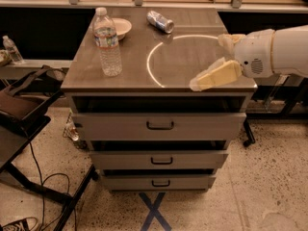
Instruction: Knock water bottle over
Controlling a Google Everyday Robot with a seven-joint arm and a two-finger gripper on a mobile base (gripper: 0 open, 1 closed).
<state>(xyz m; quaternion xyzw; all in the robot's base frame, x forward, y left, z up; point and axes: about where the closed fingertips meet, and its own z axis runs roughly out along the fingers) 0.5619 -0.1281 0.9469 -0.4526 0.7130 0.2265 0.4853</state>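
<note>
The water bottle (108, 42) is tall, clear and ribbed, with a white cap and a pale label band. It stands upright on the left part of the steel cabinet top (178, 66). My gripper (208, 62) comes in from the right on a white arm and hovers over the top's right front corner, well to the right of the bottle. Its two pale fingers (214, 76) are spread apart with nothing between them.
A white bowl (121, 28) sits just behind the bottle. A silver-blue can (160, 21) lies at the back centre. The cabinet has several drawers (159, 125). A small bottle (10, 49) and a dark chair (24, 109) are at the left.
</note>
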